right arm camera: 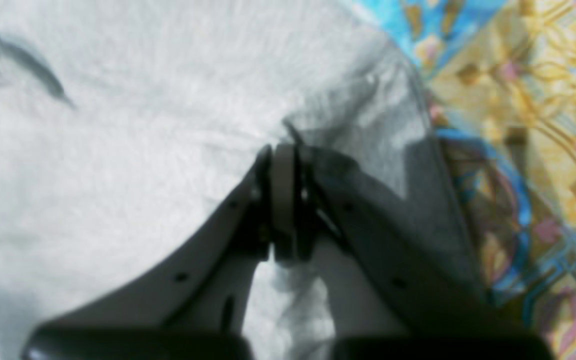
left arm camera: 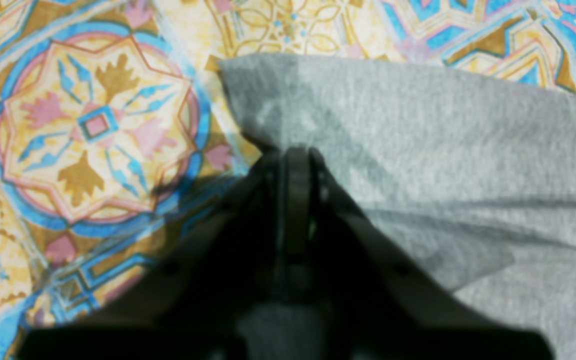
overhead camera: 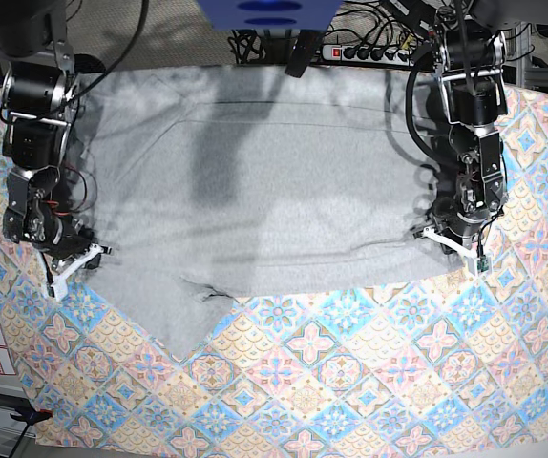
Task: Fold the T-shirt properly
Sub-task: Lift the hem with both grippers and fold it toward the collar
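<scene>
Fingers of the left gripper are pressing together on a corner of the T-shirt; I'm seeing grey knit bunching at the tips. Right gripper is pinching the shirt's opposite edge the same way, fabric puckering around it. T-shirt is lying spread across the patterned cloth, plain side up, one sleeve flap pointing toward the cloth's near edge. Right wrist view is blurring; dark gripper bodies are hiding the shirt beneath them. Shirt's far edge is getting cut off by equipment.
</scene>
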`<state>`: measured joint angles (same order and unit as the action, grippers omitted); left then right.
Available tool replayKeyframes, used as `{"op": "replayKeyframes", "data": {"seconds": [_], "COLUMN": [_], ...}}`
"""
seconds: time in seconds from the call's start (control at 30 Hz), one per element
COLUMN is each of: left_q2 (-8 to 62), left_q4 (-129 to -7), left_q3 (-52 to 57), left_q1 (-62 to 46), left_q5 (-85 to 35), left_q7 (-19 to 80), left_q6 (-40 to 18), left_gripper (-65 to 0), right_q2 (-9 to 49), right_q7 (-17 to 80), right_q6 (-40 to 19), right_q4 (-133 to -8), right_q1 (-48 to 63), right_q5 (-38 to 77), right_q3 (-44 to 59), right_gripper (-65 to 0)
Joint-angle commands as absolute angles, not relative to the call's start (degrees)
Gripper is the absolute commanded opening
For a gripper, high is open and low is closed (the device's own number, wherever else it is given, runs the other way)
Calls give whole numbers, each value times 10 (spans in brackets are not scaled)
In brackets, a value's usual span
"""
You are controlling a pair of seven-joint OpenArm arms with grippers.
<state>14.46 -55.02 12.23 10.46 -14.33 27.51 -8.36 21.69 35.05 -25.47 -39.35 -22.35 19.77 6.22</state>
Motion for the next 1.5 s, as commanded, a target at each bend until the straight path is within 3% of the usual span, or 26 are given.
{"op": "replayKeyframes", "data": {"seconds": [0.0,0.37,0.57,0.93,1.47], "left_q2": [153,149,149,169,166], "left_q4": [-567,-731,-813,-909,-984], "left_q3": [124,124,180,227,224], "left_q1": [112,14,-53,-174,-288], "left_q5": [-143,-143,-157,-286,-308], "left_q7": [277,278,278,278,279], "left_q6": [-80,-80,-81,-81,-82], "left_gripper": [-650,-650,-650,-650,-650], "right_q2": [228,227,227,229,227], "right_q7": [349,421,436,436,436], "right_q6": [-255,-255,-255,-255,-255], "right_q4": [-403,-642,-731,-793,-866], "right_q1": [-219,-102,-38,58,153], "right_q5": [198,200,218,322,336], "right_q3": [75,95,95,145,175], "right_gripper": [-646,-648,-648,-648,-648]}}
